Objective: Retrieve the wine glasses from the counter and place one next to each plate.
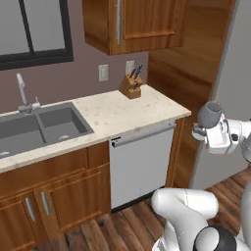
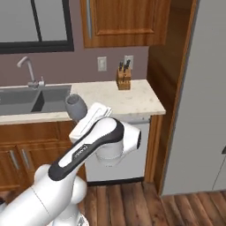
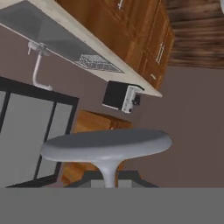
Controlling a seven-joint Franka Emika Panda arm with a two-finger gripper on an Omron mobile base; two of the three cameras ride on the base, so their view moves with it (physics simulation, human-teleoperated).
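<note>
In the air off the counter's right end, out past its front edge, the gripper [image 3: 109, 180] is pinched tight on the thin stem of a wine glass [image 1: 211, 114], whose flat round foot fills the near hand view. The glass hangs over open wood floor [image 1: 142, 215], clear of the beige counter [image 1: 122, 115]. A knife block [image 1: 131, 84] stands near the counter's back wall. The dark double sink [image 1: 44, 126] and silver tap [image 1: 22, 93] lie further left, well apart.

Wine glass [image 1: 211, 114] held at hand [image 1: 202, 131], right of counter [image 1: 122, 115]; knife block [image 1: 131, 86] by wall.
</note>
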